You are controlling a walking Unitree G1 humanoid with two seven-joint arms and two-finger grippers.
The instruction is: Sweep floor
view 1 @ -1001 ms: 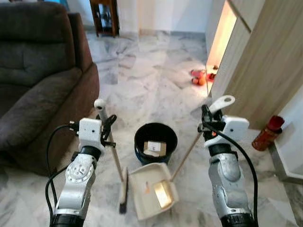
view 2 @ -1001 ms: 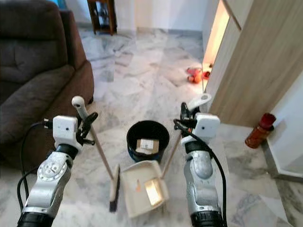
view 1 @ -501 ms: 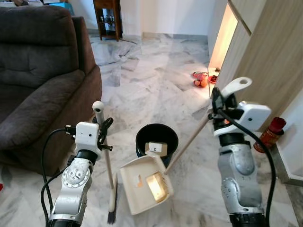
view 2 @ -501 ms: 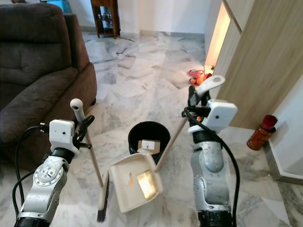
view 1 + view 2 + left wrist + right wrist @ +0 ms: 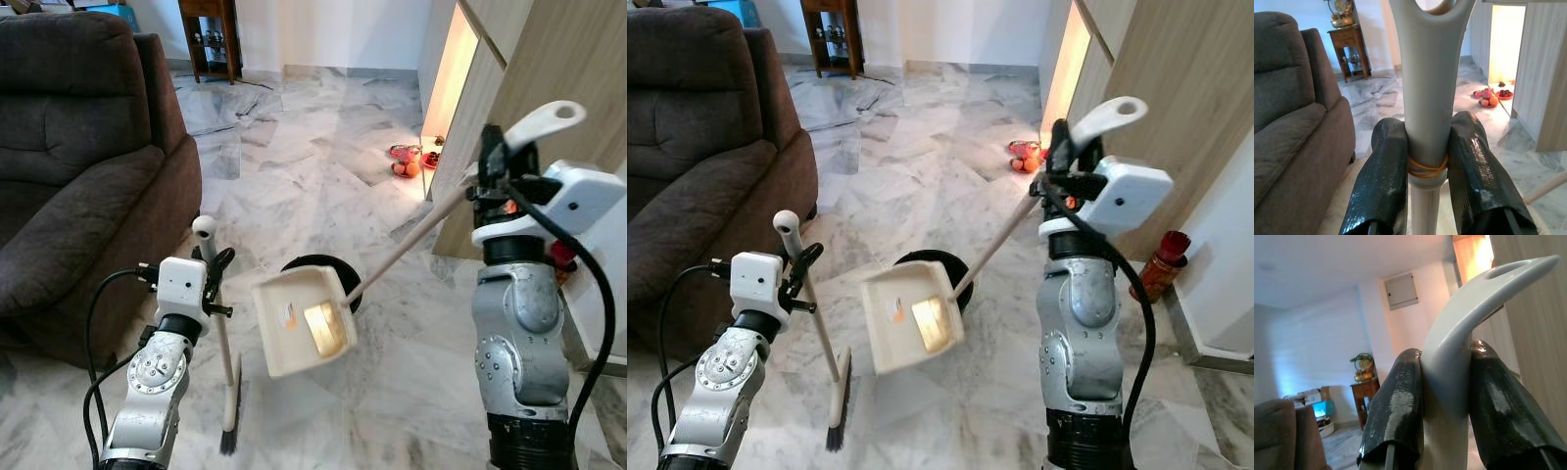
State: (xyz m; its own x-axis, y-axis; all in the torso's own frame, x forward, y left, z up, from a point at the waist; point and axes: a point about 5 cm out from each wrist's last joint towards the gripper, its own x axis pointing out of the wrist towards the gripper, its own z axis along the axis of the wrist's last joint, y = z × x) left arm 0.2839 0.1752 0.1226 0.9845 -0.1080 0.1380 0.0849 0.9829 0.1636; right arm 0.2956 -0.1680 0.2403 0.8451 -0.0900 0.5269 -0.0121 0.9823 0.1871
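Left gripper (image 5: 1427,166): the broom (image 5: 219,333) is held near the top of its grey handle; both black fingers (image 5: 1382,181) are pressed against opposite sides of the grip, just above an orange rubber band that is wrapped round the handle.
Broom: it is kept nearly upright in front of the robot's left side, with the round knob at the top and the dark bristles (image 5: 228,443) resting on the floor.
Right gripper (image 5: 1447,396): the white curved end of the dustpan handle (image 5: 537,122) is clamped between the two fingers (image 5: 1396,411), which are closed tight on it; the arm is raised high on the robot's right.
Dustpan (image 5: 302,320): it is lifted clear of the floor at the end of a long pale stick that slopes down from the right gripper towards the centre. The cream tray is tilted, its open side turned towards the camera, and a small orange mark and a bright patch are seen inside.
Bin (image 5: 345,275): a round black bin is stood on the floor directly behind the raised dustpan and is largely covered by it.
Floor (image 5: 294,166): grey-veined marble tiles are laid throughout.
Sofa (image 5: 78,147): a dark brown sofa is placed on the robot's left, near the broom.
Cabinet (image 5: 549,69): wooden panels are stood on the right, beside a lit doorway where red and orange items (image 5: 404,162) are lying on the floor.
Red bottle (image 5: 1160,262): it is stood by the wall, behind the right arm.
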